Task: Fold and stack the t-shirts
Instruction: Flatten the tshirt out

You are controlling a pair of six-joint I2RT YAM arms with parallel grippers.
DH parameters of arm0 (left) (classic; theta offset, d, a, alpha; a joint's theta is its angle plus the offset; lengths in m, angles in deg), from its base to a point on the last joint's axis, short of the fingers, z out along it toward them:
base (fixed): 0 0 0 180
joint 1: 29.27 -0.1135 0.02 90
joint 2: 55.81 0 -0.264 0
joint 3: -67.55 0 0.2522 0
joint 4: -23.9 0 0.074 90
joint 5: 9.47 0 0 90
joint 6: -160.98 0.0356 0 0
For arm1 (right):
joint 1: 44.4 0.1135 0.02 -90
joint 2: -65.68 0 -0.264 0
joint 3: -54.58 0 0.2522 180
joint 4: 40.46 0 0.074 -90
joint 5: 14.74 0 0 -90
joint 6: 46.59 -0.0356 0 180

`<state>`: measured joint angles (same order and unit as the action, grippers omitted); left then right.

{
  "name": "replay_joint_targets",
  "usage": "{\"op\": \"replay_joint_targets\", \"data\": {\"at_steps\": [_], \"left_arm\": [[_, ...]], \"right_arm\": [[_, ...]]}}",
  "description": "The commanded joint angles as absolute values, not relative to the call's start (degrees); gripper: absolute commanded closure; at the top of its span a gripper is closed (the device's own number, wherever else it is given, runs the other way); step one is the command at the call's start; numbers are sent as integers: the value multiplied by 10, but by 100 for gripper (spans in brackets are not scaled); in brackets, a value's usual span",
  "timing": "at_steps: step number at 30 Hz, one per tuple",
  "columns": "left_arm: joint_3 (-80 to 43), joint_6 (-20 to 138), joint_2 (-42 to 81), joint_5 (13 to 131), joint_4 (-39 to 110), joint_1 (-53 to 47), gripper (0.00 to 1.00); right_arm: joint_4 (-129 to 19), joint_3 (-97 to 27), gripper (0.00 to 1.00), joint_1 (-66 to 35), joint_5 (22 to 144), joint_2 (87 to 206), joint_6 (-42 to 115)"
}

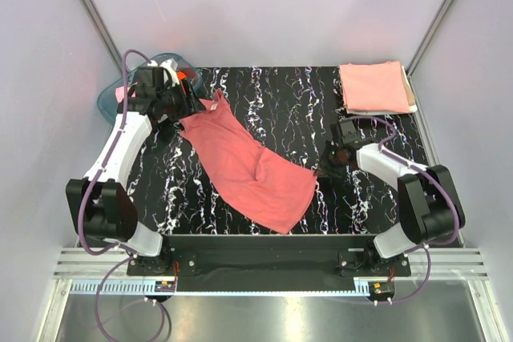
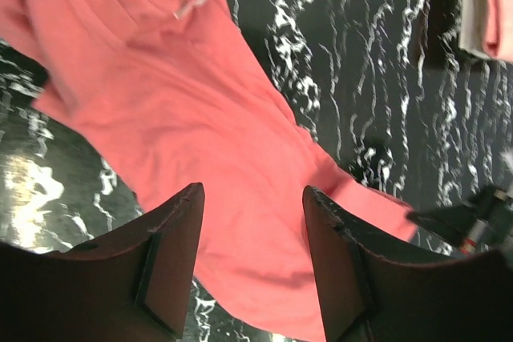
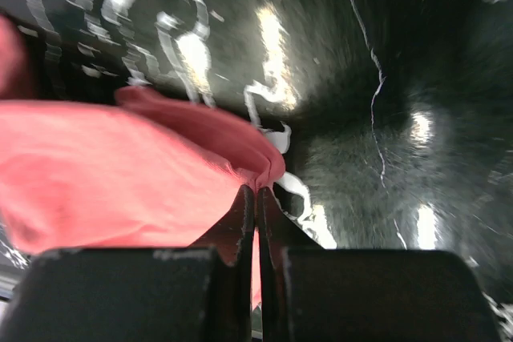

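Pinching the far hem corner of a brick-red t-shirt (image 1: 248, 162), the right gripper (image 3: 255, 198) was clamped tight on the cloth, its fingers pressed together with a fold of fabric between them. The shirt lay strung out on a slant across the black marbled table (image 1: 321, 110), collar end toward the far left, hem end toward the near right, rumpled rather than flat. The left gripper (image 2: 252, 194) hung over the collar end with its jaws spread wide and nothing between them.

By the look of it, the step in hand was laying the shirt out flat before any fold was made. The next move called for the left gripper to take hold near the collar or a shoulder, so both arms could draw the cloth taut and square.

A folded stack (image 1: 373, 87), salmon-pink on top, sat at the far right corner, well apart from the shirt. A teal tub (image 1: 112, 98) stood behind the left arm.

The small white neck label (image 2: 192, 4) showed inside the collar, too small to read. No other writing or brand was visible.
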<state>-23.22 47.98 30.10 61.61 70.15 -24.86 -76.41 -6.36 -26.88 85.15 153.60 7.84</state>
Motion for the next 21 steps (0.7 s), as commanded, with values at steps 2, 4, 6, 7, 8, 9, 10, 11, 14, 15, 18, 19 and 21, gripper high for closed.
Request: {"op": "replay_joint_targets", "data": {"at_steps": [2, 4, 6, 7, 8, 9, 10, 11, 14, 15, 18, 19, 21], "left_arm": [[-286, 506, 295, 668, 734, -251, 43], [-284, 510, 280, 668, 735, -251, 43], [-281, 512, 275, 642, 736, -251, 42], [-281, 512, 277, 624, 736, -251, 42], [-280, 511, 279, 595, 737, -251, 42], [-279, 508, 283, 586, 738, -250, 42], [-278, 508, 287, 578, 737, -248, 42], [-276, 509, 291, 581, 737, -245, 42], [-276, 507, 318, 587, 743, -238, 42], [-274, 502, 323, 586, 744, -238, 42], [-263, 499, 340, 593, 743, -231, 44], [-254, 501, 344, 599, 743, -230, 44], [-246, 503, 358, 614, 741, -228, 44]], "right_arm": [[-885, -187, 100, -270, 756, 1442, 112], [-929, -260, 100, -271, 684, 1411, 124], [-968, -317, 100, -271, 646, 1367, 134], [-978, -330, 100, -271, 638, 1355, 136], [-990, -339, 100, -271, 633, 1333, 139], [-994, -347, 100, -271, 637, 1322, 146], [-999, -347, 100, -270, 638, 1302, 148], [-1000, -342, 100, -271, 641, 1292, 147], [-1006, -316, 100, -271, 625, 1255, 135], [-1009, -304, 100, -271, 618, 1247, 132], [-1009, -291, 100, -270, 606, 1235, 135], [-1009, -290, 100, -271, 608, 1235, 136], [-1008, -288, 100, -271, 614, 1236, 141]]}}
